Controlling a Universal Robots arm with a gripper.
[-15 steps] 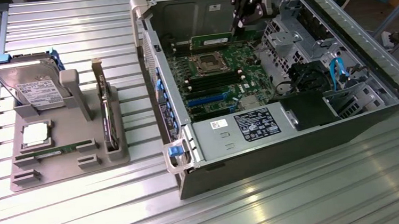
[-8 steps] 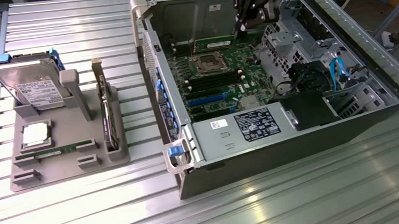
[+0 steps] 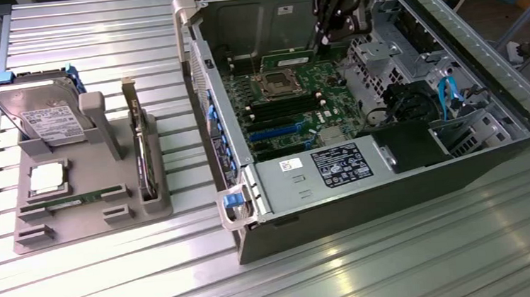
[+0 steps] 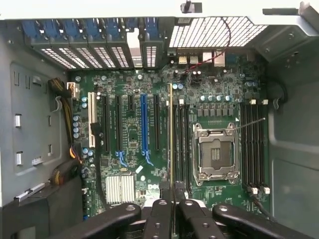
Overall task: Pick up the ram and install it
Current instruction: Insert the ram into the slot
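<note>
Scene: We see an open computer case [image 3: 374,204] lying on its side on a slatted metal table [image 3: 398,266], its motherboard [image 3: 290,111] facing up.
Arm: The gripper [image 4: 172,194] hangs over the far end of the case, above the motherboard.
Fingers: The black fingers [image 4: 158,219] are clenched on the ram [image 4: 171,134], pinching the thin stick by its upper edge.
Ram: From the wrist camera we see it edge-on, a thin pale line pointing down at the board. It runs parallel to the black memory slots [image 4: 180,144] that lie just beside the processor socket [image 4: 215,154], on the side towards the long expansion slots [image 4: 144,124].
Contact: The stick hangs clear above the slots.
Socket: The metal frame sits shut around a bare square centre, with another bank of memory slots [image 4: 251,144] on its other side.
Holder: At the exterior view's left, well apart from the case, a grey holder [image 3: 91,219] rests on the table.
Holder contents: A hard drive [image 3: 40,113] in a blue frame stands upright at the far end. A square silver chip [image 3: 48,176] lies flat in the middle. A dark expansion card [image 3: 141,158] stands on edge along the side nearer the case. A green strip [image 3: 65,202] lies in a groove on the near side of the chip.
</note>
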